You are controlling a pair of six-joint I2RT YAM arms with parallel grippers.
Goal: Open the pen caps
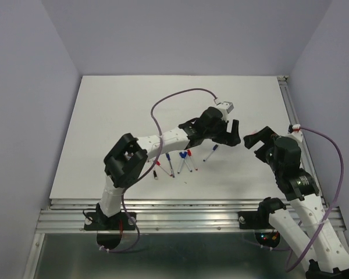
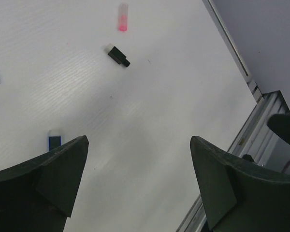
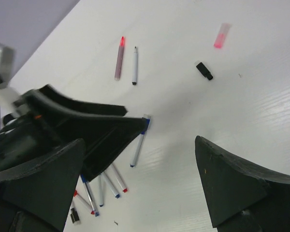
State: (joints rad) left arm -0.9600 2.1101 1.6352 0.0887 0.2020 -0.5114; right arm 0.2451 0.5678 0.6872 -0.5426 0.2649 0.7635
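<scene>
From the top view, the left fingers [image 1: 235, 127] are hovering over the middle of the white counter [image 1: 116, 116], and the right fingers [image 1: 253, 139] are hanging near them without touching. A cluster of pens [image 1: 180, 164] is lying on the counter nearer the arm bases, and a single blue-capped pen [image 1: 210, 154] is lying just to the right of it. In the left wrist view, the left fingers are standing wide apart with nothing between them. A blue cap [image 2: 54, 140], on the end of that single pen, is showing just beside one finger. Farther off, a loose black cap [image 2: 119, 56] and a loose pink cap [image 2: 123, 18] are lying on the counter, near each other but apart. In the right wrist view, the right fingers are also spreading wide and gripping nothing. The two loose caps are lying beyond them, and a pink pen [image 3: 119, 58] and a white pen [image 3: 134, 65] are resting side by side farther away.
</scene>
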